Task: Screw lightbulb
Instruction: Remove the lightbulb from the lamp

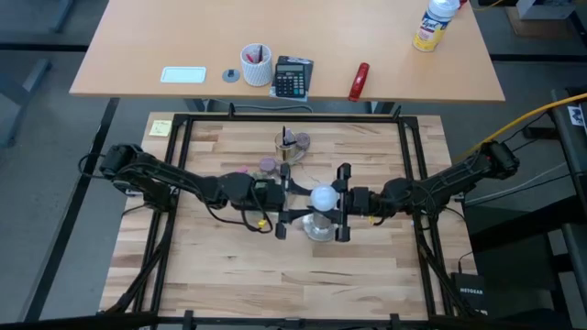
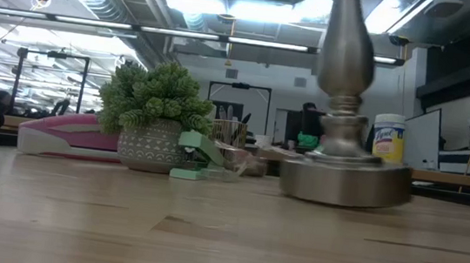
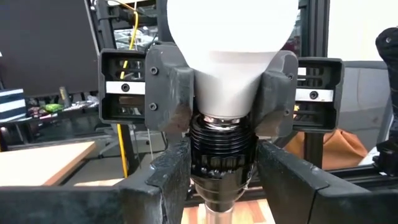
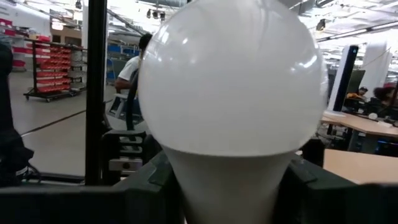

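Note:
The frosted white lightbulb (image 1: 323,195) stands upright on the black socket (image 3: 221,146) of the silver stand, whose round base (image 2: 344,178) is held off the wooden table. My left gripper (image 1: 308,203) reaches in from the table's left and is shut on the socket, below the bulb. My right gripper (image 1: 332,198) comes from the table's right and is shut on the bulb. The bulb's silvery screw base (image 3: 221,120) shows just above the socket's rim. My left gripper pinches the stand's ribbed black socket (image 3: 199,155) between its two fingers, one on each side. The fingers come level from the table's left. The stand leans a little, its base off the table. My right gripper pinches the lightbulb's tapered white neck (image 3: 205,93) between its two fingers, just under the globe. The fingers come roughly level from the table's right. The bulb stands upright with its screw base at the socket's mouth.
A potted plant (image 2: 153,119), a pink object (image 2: 68,136) and small clutter (image 1: 292,142) lie toward the table's far side. A yellow note (image 1: 160,128) sits at the far left corner. A black frame (image 1: 408,183) borders the table. The near half is bare wood.

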You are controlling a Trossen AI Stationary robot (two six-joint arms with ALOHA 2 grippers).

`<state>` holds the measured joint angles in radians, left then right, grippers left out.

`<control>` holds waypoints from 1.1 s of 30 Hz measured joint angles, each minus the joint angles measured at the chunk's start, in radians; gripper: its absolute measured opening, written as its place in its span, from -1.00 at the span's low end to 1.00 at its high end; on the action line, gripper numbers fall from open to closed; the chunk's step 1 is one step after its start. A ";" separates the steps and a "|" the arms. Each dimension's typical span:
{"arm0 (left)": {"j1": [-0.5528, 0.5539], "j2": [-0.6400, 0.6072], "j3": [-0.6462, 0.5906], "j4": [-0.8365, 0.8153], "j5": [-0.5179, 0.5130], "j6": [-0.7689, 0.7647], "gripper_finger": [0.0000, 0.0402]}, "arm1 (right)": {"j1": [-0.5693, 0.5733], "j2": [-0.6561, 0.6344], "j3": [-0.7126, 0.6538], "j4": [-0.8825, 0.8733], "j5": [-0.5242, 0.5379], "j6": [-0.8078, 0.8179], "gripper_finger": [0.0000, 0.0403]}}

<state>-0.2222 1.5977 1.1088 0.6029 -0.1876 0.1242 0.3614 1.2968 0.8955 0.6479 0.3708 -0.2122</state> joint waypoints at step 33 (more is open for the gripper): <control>0.006 0.058 0.000 0.142 -0.021 -0.037 0.34 | -0.002 0.002 0.000 0.011 -0.035 0.006 -0.20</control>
<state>-0.2161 1.6553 1.1084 0.7450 -0.2090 0.0868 0.3592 1.2987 0.8959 0.6594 0.3360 -0.2062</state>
